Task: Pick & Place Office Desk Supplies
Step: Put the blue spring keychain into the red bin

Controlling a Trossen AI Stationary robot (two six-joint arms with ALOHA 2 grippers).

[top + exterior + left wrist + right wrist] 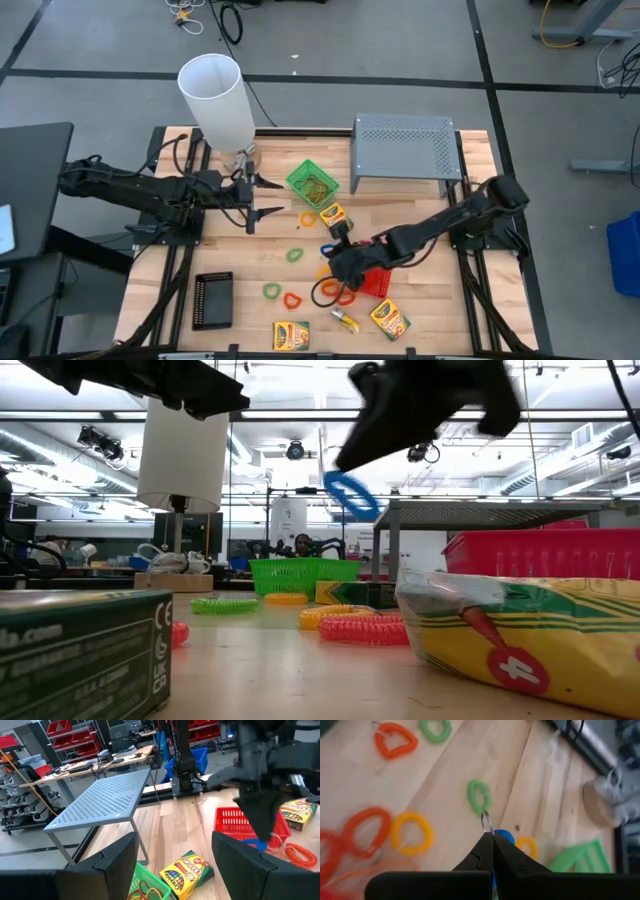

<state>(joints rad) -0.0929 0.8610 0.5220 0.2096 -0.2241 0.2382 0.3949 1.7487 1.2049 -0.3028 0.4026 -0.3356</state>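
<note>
Pale wooden planks with visible grain make up the surface point(420, 300), and a concrete floor is seen around it. Near the far edge a grey perforated metal riser point(403, 146) is set on thin legs; this riser serves as landmark. Beside it, toward the left arm, a green mesh tray point(312, 182) holding thin tan rubber bands is placed, and farther that way a tall, smooth white cylinder point(218, 98) stands. In front of the riser a red lattice tray point(378, 282) sits, with glossy yellow-green crayon boxes point(389, 318) scattered near it and a ribbed black tray point(213, 300) well off toward the left arm.

Coiled loop bands in orange, red, yellow and green point(479, 795) are strewn on the wood in front of the riser. A blue loop band point(351, 494), coiled and oval with a small metal ring attached, is held clear of the surface, pinched by the right gripper point(490, 839), whose dark fingers are pressed together on it, just beside the red tray.

The left gripper point(250, 198) hangs by the white cylinder with its fingers spread and nothing between them.
</note>
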